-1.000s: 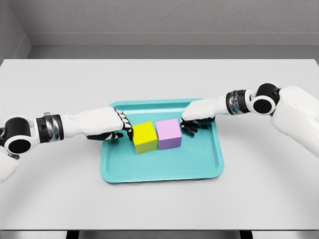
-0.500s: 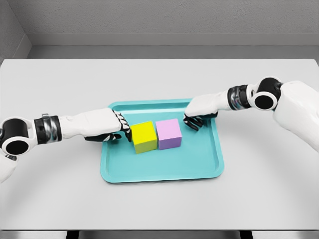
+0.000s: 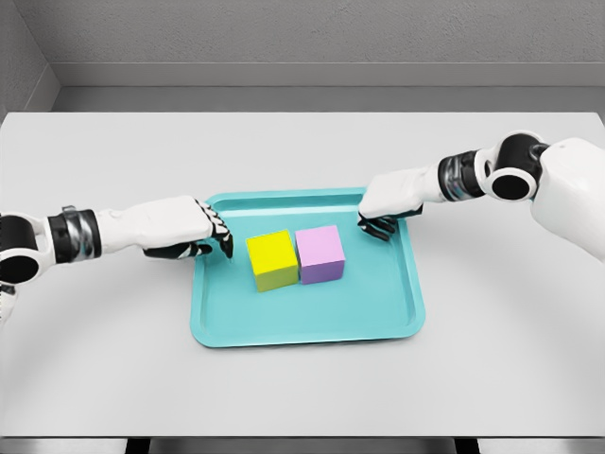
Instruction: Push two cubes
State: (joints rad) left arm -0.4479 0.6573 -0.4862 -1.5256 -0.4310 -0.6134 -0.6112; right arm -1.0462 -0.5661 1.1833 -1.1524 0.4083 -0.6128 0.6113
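Observation:
A yellow cube and a pink cube stand side by side, touching, in the middle of a teal tray. My left hand hovers at the tray's left rim, a clear gap away from the yellow cube, fingers relaxed and holding nothing. Over the tray's back right part, my right hand is apart from the pink cube, with its fingers loosely curled downward and nothing in them.
The tray lies on a wide grey table. A grey wall runs behind the table's far edge.
Both hands have drawn back from the cubes: the left hand moved left to the tray's rim, the right hand moved right and back. The cubes have stayed together.

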